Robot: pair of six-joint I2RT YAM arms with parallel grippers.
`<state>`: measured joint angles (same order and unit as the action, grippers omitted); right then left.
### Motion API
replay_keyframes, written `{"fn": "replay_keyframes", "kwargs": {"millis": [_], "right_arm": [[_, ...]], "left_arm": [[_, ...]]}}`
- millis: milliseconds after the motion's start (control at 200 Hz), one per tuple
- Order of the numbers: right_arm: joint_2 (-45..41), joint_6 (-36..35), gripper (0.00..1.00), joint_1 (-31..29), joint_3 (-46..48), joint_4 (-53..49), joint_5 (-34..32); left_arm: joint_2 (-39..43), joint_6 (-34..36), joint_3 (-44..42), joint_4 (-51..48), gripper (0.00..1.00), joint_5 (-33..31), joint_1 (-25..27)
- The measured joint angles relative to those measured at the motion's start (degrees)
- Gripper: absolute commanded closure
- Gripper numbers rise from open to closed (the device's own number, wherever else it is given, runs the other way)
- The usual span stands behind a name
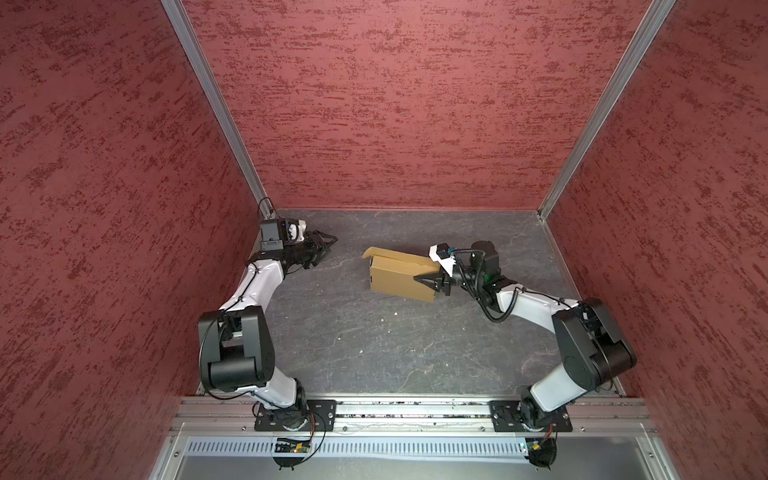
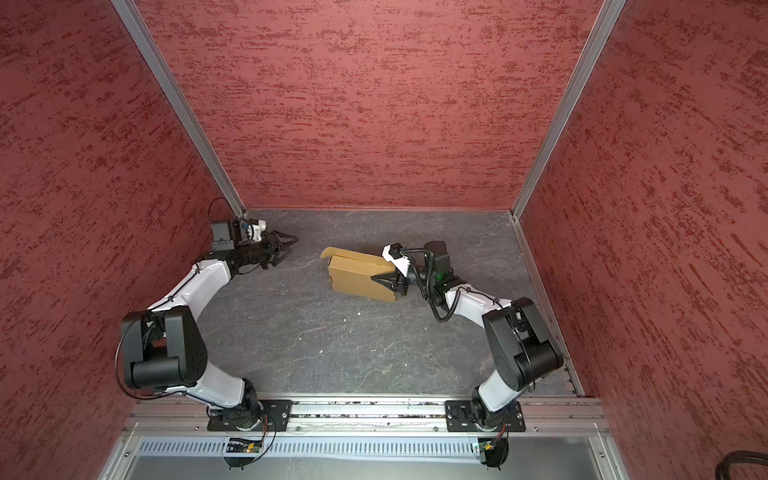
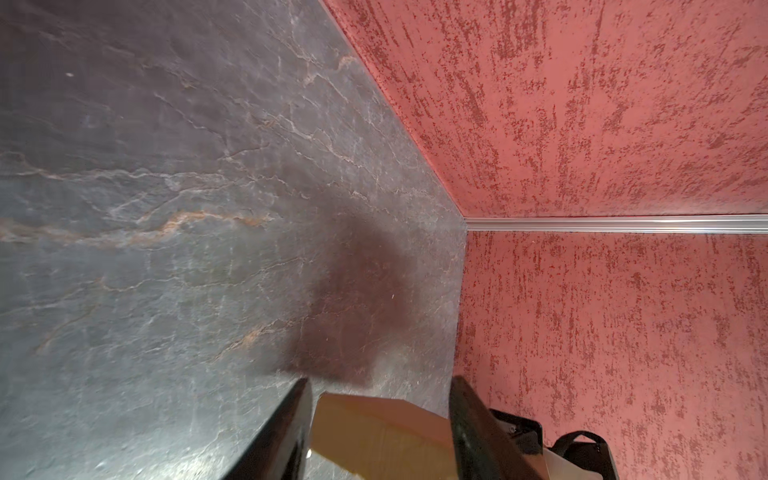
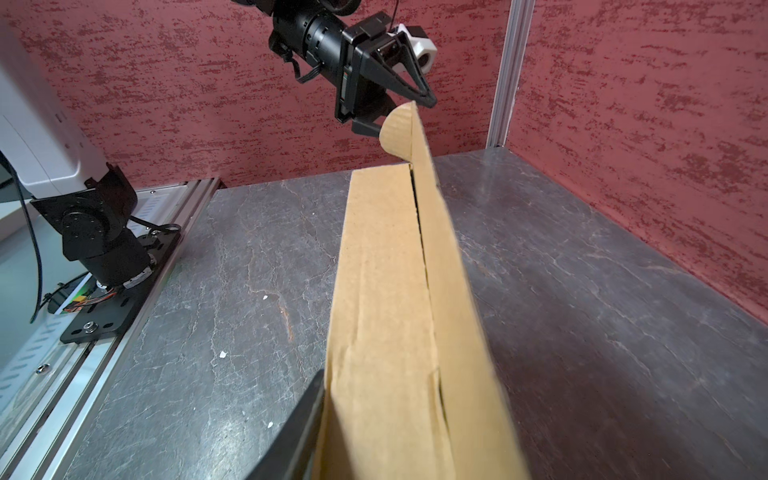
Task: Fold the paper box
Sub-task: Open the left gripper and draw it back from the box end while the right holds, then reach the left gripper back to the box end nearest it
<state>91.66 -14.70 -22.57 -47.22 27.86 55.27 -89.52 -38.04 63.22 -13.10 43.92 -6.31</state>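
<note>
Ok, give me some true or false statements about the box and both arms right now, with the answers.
The left fingers hold the box. False: they stand open, apart from it, holding nothing.
The right fingers grip the box's end. True.
A rounded flap sticks up from the box. True.
The box lies in the near left corner of the table. False: it lies near the middle, toward the back.
</note>
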Motion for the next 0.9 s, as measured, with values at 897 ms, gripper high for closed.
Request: {"fn": "replay_keyframes", "kwargs": {"millis": [897], "right_arm": [[-3.72, -4.94, 0.81, -1.81, 0.0, -10.62, 0.07]], "left_arm": [[18.16, 17.7, -3.37, -1.18, 0.57, -4.2, 9.6]]}}
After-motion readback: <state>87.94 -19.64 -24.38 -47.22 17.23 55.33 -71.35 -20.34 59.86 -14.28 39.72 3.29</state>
